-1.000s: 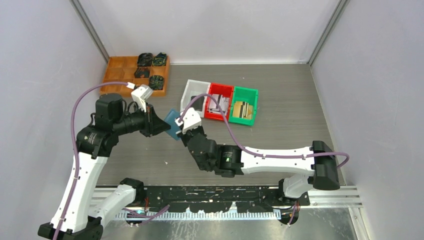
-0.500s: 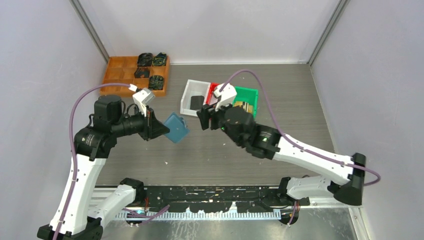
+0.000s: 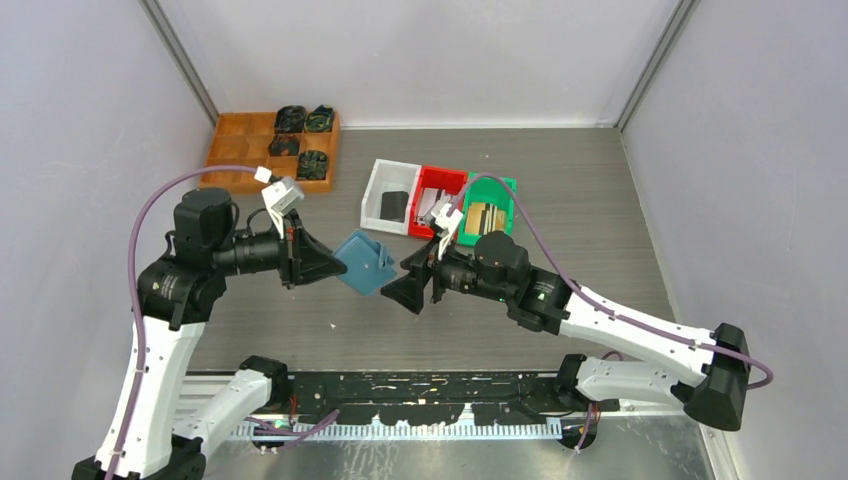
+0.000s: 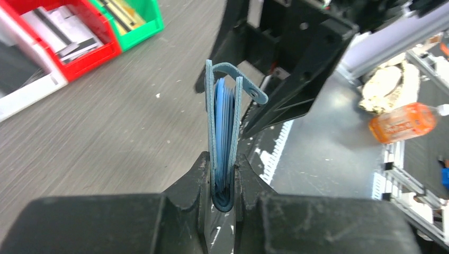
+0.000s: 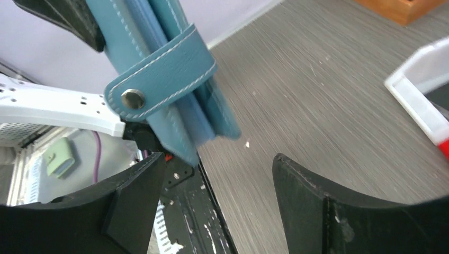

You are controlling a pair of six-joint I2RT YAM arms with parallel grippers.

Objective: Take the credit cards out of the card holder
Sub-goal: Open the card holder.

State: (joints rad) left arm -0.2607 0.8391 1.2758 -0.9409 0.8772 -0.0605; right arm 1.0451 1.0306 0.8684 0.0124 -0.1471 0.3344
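card holder (image 5: 159, 63): matte stitched leather | snap (image 5: 132, 98): shiny metal | table (image 5: 328, 106): grained matte | red bin (image 4: 90, 60): glossy plastic

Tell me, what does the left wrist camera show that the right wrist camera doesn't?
Only the left wrist view: the wallet pinched in the left claw; also a green bin and an orange bottle. Only the right wrist view: a wooden tray's corner. Both: the blue wallet held above the grey table.
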